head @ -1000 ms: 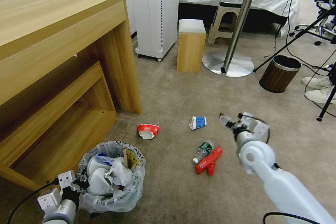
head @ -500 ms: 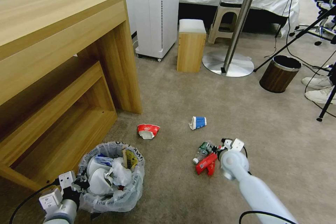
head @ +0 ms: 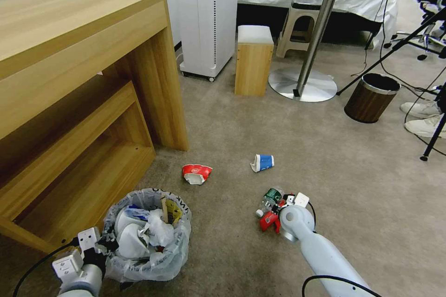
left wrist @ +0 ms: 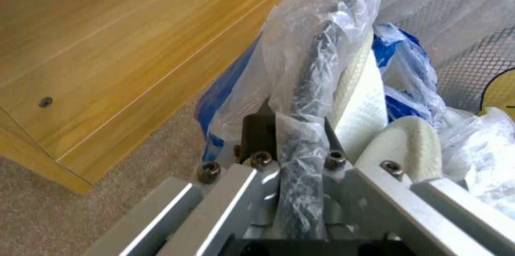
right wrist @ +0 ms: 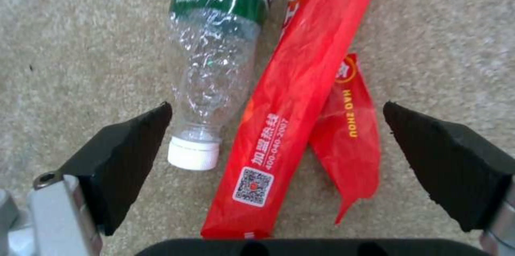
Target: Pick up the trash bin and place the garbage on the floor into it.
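Right gripper point(right wrist: 276, 135): having dropped low, jaws spread, straddling crumpled red plastic packet point(right wrist: 289, 99) and clear green-labelled bottle point(right wrist: 215, 62) on beige carpet point(head: 223, 120); grasp imminent; left gripper point(left wrist: 292, 143) clamping bag-lined round trash bin point(head: 153, 260) rim.

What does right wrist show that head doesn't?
Right wrist alone: the right gripper open, pads either side of the red packet; bottle's white cap, packet's QR code. Head alone: left gripper at the trash bin, red-white cup, blue-white cup. Both: green-labelled bottle, packet, carpet.
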{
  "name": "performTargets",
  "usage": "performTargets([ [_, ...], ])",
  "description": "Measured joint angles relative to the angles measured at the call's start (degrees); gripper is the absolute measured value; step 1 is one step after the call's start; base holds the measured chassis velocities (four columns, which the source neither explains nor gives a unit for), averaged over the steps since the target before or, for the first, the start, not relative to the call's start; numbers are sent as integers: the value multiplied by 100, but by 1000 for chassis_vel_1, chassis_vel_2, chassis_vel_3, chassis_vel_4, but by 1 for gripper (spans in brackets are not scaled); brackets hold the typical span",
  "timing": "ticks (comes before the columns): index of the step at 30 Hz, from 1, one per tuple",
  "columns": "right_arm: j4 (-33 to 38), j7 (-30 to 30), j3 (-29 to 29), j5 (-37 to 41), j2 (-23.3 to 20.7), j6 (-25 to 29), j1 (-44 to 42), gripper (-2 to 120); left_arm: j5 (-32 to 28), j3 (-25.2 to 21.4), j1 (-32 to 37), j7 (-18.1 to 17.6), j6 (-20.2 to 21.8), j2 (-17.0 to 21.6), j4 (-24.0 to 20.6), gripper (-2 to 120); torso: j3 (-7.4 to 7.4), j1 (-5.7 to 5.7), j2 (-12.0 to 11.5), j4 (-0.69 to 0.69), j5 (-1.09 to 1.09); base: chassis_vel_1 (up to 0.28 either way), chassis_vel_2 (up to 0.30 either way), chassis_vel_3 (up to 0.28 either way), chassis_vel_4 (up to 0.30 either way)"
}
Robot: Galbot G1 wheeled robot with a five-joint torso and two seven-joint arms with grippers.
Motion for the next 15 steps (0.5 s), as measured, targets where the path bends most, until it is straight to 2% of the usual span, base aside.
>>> performTargets([
  [15, -577, -173, -98, -444, 219, 130, 25, 97, -22, -9, -29, -11, -28, 13, 29, 1, 0, 0, 0, 0, 0, 0, 0, 0, 0],
])
